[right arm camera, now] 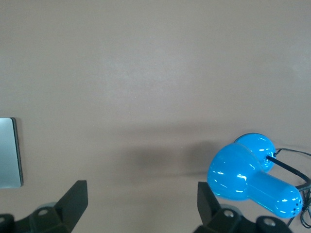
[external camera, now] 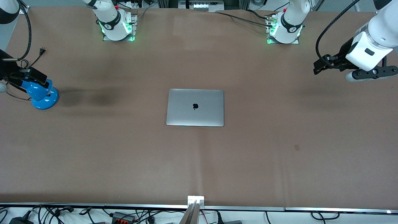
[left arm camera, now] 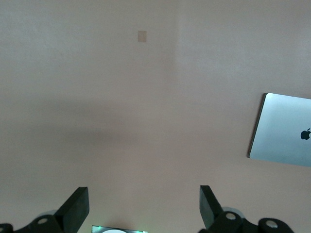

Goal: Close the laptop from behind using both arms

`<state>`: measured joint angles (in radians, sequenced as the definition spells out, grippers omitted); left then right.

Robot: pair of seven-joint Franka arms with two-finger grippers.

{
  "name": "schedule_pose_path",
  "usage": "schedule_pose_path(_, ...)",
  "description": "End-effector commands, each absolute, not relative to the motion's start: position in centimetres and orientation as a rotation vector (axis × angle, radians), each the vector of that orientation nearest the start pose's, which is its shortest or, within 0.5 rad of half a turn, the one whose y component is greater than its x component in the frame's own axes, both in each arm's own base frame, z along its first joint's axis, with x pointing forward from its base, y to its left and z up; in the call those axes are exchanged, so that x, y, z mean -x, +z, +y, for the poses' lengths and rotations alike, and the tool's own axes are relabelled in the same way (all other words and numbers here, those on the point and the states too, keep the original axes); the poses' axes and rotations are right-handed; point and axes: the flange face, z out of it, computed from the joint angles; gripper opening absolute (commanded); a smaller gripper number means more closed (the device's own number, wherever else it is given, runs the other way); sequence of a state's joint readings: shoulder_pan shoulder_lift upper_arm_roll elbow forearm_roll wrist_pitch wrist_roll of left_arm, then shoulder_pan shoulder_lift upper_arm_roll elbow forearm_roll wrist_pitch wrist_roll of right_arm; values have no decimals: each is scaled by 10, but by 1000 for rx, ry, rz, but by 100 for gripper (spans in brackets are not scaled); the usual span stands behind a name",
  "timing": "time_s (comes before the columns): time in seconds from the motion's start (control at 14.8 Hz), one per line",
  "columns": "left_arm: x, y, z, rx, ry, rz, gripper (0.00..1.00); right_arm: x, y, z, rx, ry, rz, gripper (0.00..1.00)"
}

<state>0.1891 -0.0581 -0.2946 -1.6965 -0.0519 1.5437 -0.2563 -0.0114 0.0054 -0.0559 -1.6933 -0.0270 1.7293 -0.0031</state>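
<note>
The silver-grey laptop (external camera: 195, 107) lies shut and flat in the middle of the table, its lid up with the black apple logo showing. It also shows at the edge of the left wrist view (left arm camera: 286, 128) and as a sliver in the right wrist view (right arm camera: 9, 153). My left gripper (external camera: 321, 65) hangs open and empty over bare table at the left arm's end; in its wrist view (left arm camera: 143, 199) the fingers stand wide apart. My right gripper (external camera: 29, 74) hangs open and empty at the right arm's end, over the blue lamp, and shows in its wrist view (right arm camera: 142, 194).
A blue desk lamp (external camera: 42, 93) stands at the right arm's end of the table, close under the right gripper, and shows in the right wrist view (right arm camera: 252, 177). The two arm bases (external camera: 116, 26) (external camera: 284, 28) stand along the table edge farthest from the front camera. Cables lie past the nearest edge.
</note>
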Motion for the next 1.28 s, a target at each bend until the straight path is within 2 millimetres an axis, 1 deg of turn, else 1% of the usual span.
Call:
schedule_pose_path(0.0, -528, 600, -69, 3147, 157, -237, 100, -561, 583, -50, 3160, -47, 107, 100)
schedule_pose_path(0.4, -528, 599, -69, 3146, 161, -237, 100, -557, 586, -40, 3160, -35, 100, 100)
schedule_pose_path(0.88, -528, 599, -68, 3146, 161, -239, 100, -552, 580, -38, 3152, 39, 104, 100)
schedule_pose_path(1.01, -528, 599, -68, 3146, 161, -239, 100, -549, 586, -38, 3152, 25, 100, 100)
schedule_pose_path(1.21, -528, 599, -68, 3146, 161, -237, 100, -549, 587, -37, 3153, 20, 102, 100)
